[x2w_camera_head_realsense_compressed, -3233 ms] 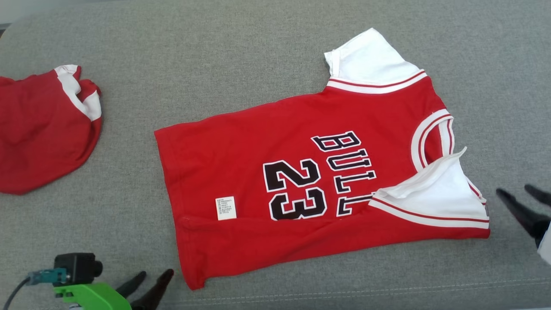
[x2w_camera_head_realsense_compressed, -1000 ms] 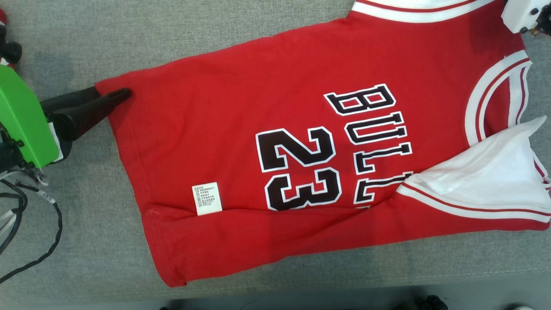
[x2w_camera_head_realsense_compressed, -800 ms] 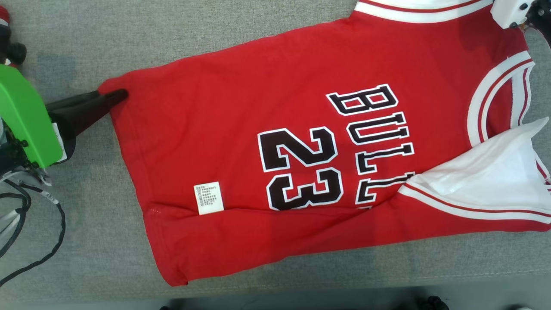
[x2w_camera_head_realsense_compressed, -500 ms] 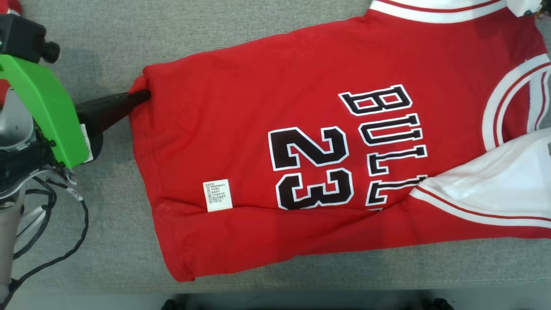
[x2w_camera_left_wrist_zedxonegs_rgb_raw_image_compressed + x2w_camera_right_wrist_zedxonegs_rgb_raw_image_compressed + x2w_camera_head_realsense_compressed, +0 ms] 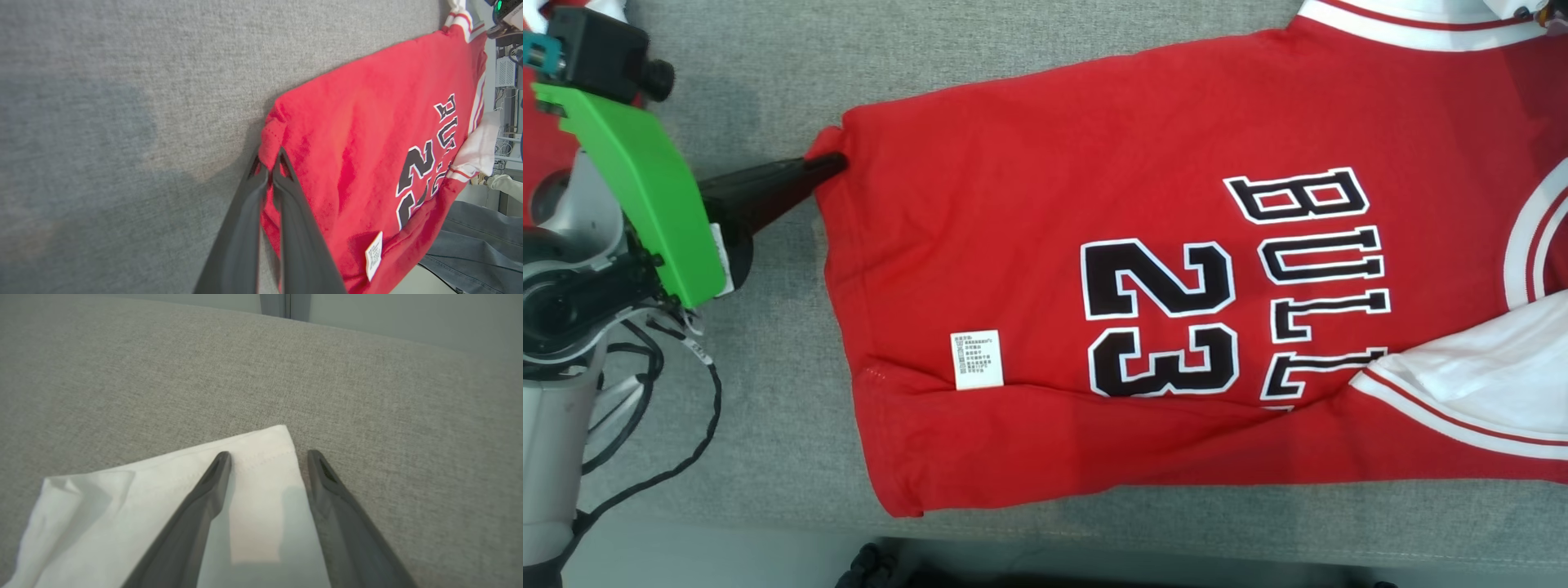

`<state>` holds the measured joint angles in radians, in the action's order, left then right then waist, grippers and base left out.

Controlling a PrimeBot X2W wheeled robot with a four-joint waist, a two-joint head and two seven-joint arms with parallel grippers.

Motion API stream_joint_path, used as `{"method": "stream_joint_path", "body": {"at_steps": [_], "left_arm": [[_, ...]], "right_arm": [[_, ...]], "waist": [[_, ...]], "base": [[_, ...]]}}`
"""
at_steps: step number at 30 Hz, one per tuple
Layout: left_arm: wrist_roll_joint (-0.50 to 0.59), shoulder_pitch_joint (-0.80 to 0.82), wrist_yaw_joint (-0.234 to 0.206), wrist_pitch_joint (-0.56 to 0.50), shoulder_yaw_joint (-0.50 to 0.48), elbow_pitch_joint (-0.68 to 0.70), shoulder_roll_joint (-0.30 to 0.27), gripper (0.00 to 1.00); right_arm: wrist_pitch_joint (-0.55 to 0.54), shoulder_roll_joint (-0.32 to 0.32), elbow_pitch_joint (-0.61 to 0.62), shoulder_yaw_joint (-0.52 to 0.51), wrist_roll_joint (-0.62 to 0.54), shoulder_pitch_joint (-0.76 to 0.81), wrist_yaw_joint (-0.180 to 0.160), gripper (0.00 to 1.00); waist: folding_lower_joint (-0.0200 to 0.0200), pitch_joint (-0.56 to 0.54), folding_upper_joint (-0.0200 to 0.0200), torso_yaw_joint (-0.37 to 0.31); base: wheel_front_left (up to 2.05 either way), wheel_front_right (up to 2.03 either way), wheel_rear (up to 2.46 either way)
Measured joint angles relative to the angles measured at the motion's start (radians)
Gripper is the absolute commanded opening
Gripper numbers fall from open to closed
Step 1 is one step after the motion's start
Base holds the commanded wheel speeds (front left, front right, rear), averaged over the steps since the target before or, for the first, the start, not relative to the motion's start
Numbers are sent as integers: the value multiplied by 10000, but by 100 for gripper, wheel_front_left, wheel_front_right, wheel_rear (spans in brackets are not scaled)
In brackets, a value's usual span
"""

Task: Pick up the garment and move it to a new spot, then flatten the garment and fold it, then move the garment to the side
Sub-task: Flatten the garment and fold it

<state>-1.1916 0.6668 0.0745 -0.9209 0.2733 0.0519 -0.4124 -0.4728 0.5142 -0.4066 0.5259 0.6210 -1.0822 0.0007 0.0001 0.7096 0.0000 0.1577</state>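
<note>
The garment [image 5: 1045, 155], a red jersey with black "BULL 23" lettering and white sleeves, lies spread flat on the grey cushion [image 5: 768, 425]. My left gripper [image 5: 829, 163] comes in from the left and is shut on the far hem corner, which bunches up at the tips. In the left wrist view the gripper [image 5: 269, 165] pinches a small fold of the garment [image 5: 359, 122]. My right gripper [image 5: 269, 457] stands open over the corner of a white sleeve [image 5: 122, 506]. One finger is over the cloth, the other just off its edge.
A second red garment [image 5: 539, 155] lies at the far left behind my left arm. Cables [image 5: 645, 425] hang under the left wrist. The cushion's front edge [image 5: 1094, 539] runs along the bottom. Blue-grey denim [image 5: 470, 245] shows past the cushion.
My left gripper went from open around the hem corner to shut on it, and the corner now puckers. The whole picture slid right, so the camera moved.
</note>
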Motion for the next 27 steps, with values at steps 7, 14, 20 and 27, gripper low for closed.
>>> {"method": "stream_joint_path", "body": {"at_steps": [7,14,20,27], "left_arm": [[31,12,77,36,100,-59,67,0],[157,54,146,303,25,-98,79,0],[339,51,224,769,-222,-391,19,0],[585,-124,311,1273,-359,-761,-56,0]], "right_arm": [[-199,-119,-234,63,-42,-161,12,0],[-102,-136,-372,56,-61,-244,71,0],[690,-454,-439,-165,50,-231,157,0],[1636,-464,-443,-539,477,294,431,0]], "waist": [[0,-70,0,120],[0,-104,0,122],[0,-259,0,-31],[0,-719,0,-253]], "base": [[0,0,0],[0,0,0],[0,0,0],[0,0,0]]}}
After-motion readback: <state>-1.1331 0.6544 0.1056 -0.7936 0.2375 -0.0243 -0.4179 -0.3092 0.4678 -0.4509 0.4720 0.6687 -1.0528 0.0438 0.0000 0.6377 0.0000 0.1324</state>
